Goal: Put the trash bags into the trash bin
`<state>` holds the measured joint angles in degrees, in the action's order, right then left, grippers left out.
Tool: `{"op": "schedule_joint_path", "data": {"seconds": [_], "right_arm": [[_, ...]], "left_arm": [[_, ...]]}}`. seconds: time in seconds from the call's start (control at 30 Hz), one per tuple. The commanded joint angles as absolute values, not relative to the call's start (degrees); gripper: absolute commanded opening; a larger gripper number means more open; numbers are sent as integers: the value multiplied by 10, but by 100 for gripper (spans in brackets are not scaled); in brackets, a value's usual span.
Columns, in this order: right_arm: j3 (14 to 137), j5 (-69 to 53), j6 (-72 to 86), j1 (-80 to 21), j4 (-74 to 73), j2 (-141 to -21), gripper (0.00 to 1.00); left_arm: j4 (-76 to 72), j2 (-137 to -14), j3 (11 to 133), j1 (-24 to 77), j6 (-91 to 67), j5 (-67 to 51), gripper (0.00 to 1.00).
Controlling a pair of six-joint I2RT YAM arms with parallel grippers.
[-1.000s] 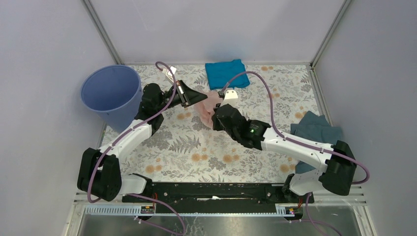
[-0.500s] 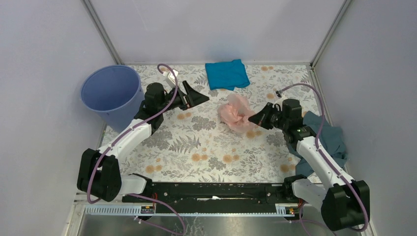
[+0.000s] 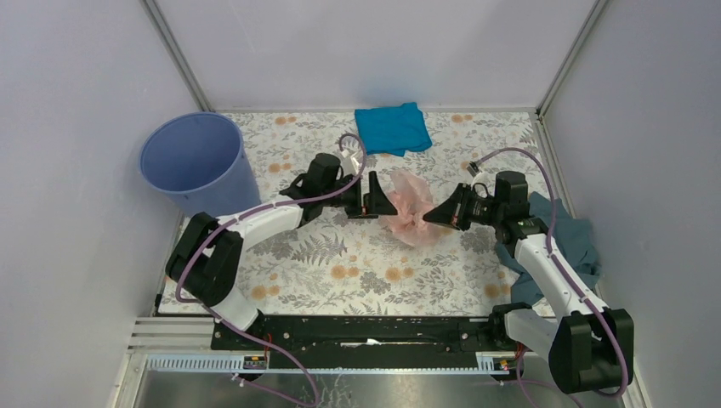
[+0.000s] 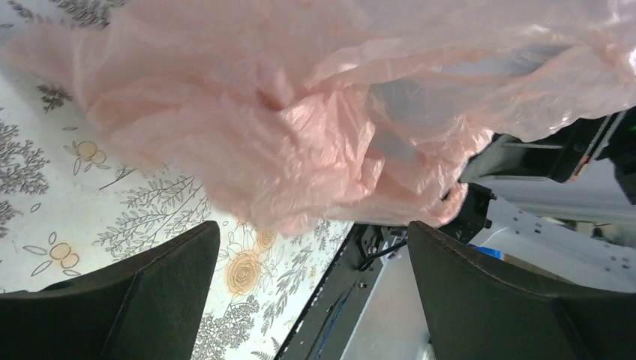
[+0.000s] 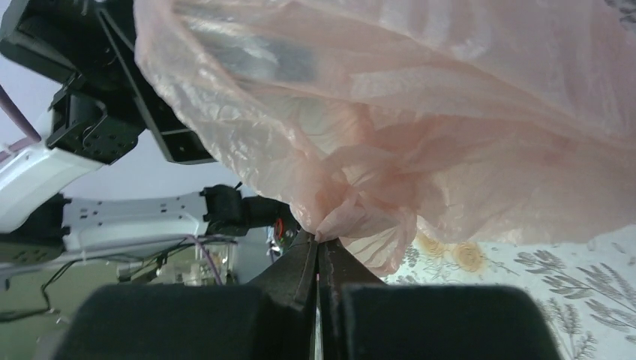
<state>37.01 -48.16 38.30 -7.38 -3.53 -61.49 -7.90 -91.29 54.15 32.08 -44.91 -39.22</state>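
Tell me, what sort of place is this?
Probably a robotics test booth: plain walls box in a floral-covered table, a left arm and right arm are mounted at its edge, with a bucket and pink trash bag as props.

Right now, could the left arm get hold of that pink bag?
Probably yes. The left gripper is open, with the pink bag right at its fingertips and nothing between them. The right gripper pinches the bag's other side.
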Motion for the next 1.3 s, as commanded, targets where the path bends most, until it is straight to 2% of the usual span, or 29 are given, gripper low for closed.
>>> {"op": "schedule_joint_path", "data": {"seconds": [0.0,0.17,0.3,0.47,0.5,0.53,0.63,0.73,0.83,0.87,1.0,1.07,1.17,1.27], "right_arm": [[380,-578,391,-73,-5,-590,0],[398,-589,359,-95,-44,-574,0],[419,-580,333,-139,-75,-569,0],[438,-571,305,-147,-112,-562,0],[437,-573,305,-148,-111,-560,0],[437,-573,305,-148,-110,-559,0],[444,-544,294,-148,-133,-555,0],[481,-380,253,-149,-240,-549,0],[527,-119,222,-153,-340,-551,0],[541,-79,214,-160,-352,-551,0],[576,-137,225,-194,-303,-550,0],[608,-176,233,-218,-288,-566,0],[637,-262,238,-230,-247,-567,0],[597,-236,251,-230,-195,-543,1]], "left_arm": [[-14,-890,606,346,-348,-346,99],[20,-857,619,347,-305,-298,98],[2,-850,611,349,-309,-313,94],[2,-870,618,352,-318,-348,91],[2,-872,618,353,-319,-358,87],[2,-872,619,354,-320,-361,79],[59,-856,641,351,-289,-286,38],[111,-805,650,348,-262,-142,1],[124,-735,632,358,-249,19,0],[124,-710,626,365,-243,67,0],[116,-639,614,424,-198,186,0],[93,-604,604,454,-164,186,0],[18,-551,553,459,-148,121,0],[-13,-574,527,458,-183,130,3]]}}
